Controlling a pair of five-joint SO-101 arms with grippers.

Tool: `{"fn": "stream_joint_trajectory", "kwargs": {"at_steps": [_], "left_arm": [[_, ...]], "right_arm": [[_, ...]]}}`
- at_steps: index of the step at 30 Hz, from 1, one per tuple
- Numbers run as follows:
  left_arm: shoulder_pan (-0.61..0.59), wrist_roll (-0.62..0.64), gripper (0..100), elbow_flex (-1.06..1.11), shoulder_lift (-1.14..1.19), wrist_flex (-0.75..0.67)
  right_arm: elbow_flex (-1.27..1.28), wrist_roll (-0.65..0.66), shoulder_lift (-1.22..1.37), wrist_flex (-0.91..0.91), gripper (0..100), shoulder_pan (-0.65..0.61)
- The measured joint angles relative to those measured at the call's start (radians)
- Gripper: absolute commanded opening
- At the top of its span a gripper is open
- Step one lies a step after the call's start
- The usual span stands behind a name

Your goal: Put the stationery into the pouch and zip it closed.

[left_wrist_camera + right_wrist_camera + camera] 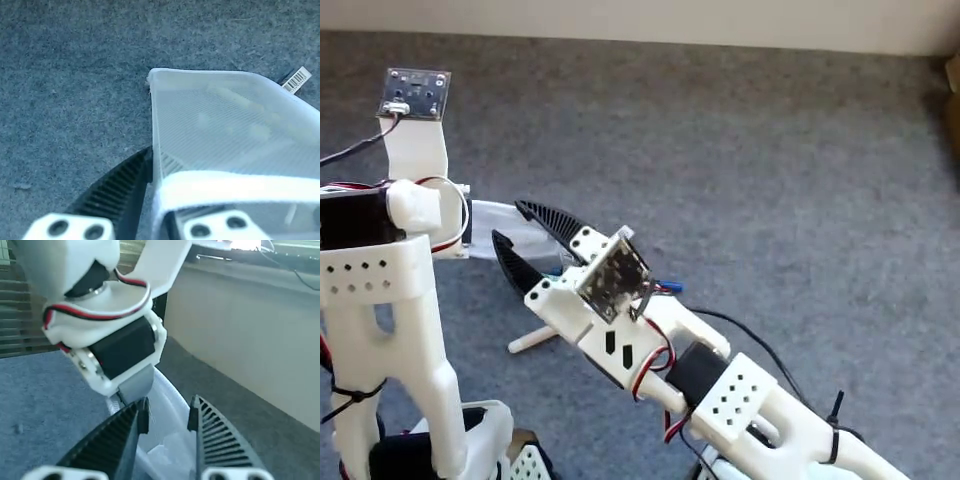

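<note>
Left gripper (158,160) clamped on the mesh pouch (225,125) edge, right gripper (510,224) parted partway astride its mouth, grey carpet (770,150) beneath

The pouch (225,130) was translucent white with a fine mesh weave. The right gripper (169,410) had black ribbed fingers (110,440). The carpet (770,150) was mottled grey.

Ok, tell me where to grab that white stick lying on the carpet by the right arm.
Take the white stick by its bare end, poking out from under the right arm. Come straight down with fingers across the thin shaft, since it lies flat on the carpet. The open right gripper seems best placed; the left gripper is shut on the pouch.
</note>
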Motion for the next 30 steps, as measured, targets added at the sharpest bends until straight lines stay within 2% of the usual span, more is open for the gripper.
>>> {"fn": "stream_joint_trajectory", "kwargs": {"at_steps": [3,7,14,23,30], "left_arm": [[0.000,0.000,1,0.000,0.000,0.000],[0.000,0.000,1,0.000,0.000,0.000],[-0.041,0.002,1,0.000,0.002,0.000],[-0.137,0.002,1,0.000,0.002,0.000],[-0.184,0.002,1,-0.031,0.002,0.000]], "right_arm": [[-0.095,-0.089,0.000,0.149,13.0,0.026],[-0.262,-0.229,0.002,0.368,13.0,0.135],[-0.466,-0.265,0.000,0.695,13.0,0.247],[-0.468,-0.272,0.000,0.876,13.0,0.321],[-0.485,-0.362,0.129,0.934,13.0,0.359]]}}
